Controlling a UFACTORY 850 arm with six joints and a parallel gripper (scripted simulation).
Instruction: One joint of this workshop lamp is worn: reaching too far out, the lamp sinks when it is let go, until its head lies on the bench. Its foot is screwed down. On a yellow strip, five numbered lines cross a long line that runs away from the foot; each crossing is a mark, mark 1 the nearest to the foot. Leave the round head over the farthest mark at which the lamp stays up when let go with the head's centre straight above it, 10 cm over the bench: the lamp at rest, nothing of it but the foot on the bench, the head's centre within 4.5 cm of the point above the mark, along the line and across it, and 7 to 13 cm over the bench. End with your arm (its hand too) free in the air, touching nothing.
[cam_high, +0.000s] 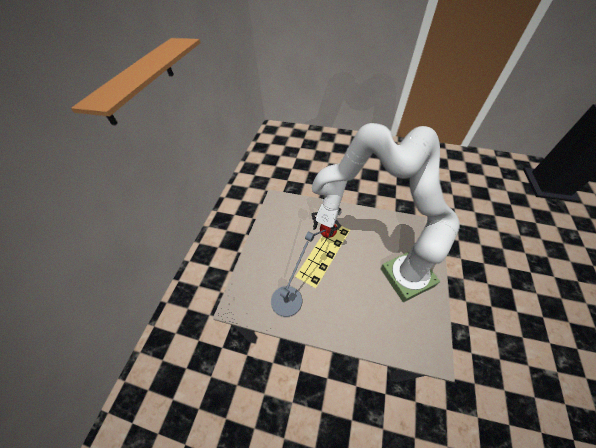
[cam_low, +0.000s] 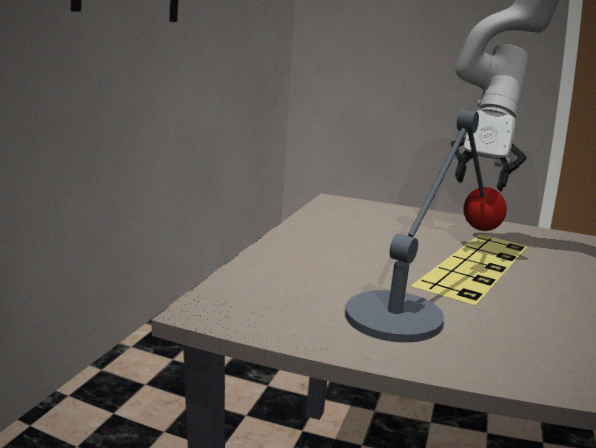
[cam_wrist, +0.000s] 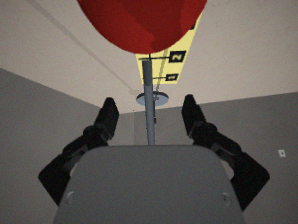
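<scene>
The lamp's round grey foot (cam_low: 394, 316) sits on the bench, with a grey arm rising to an elbow joint (cam_low: 467, 119) and a thin rod going down to the round red head (cam_low: 484, 209). The head hangs clear above the far end of the yellow strip (cam_low: 471, 268), also seen in the top view (cam_high: 323, 257). My gripper (cam_low: 489, 177) is open just above the head, its fingers apart on either side of the thin rod without touching it. In the wrist view the head (cam_wrist: 141, 22) fills the top, and the rod (cam_wrist: 149, 102) runs between my open fingers.
My white arm's base (cam_high: 411, 278) stands on a green plate at the bench's right side. An orange wall shelf (cam_high: 136, 75) hangs far to the left. A black cabinet (cam_high: 570, 155) stands by the back wall.
</scene>
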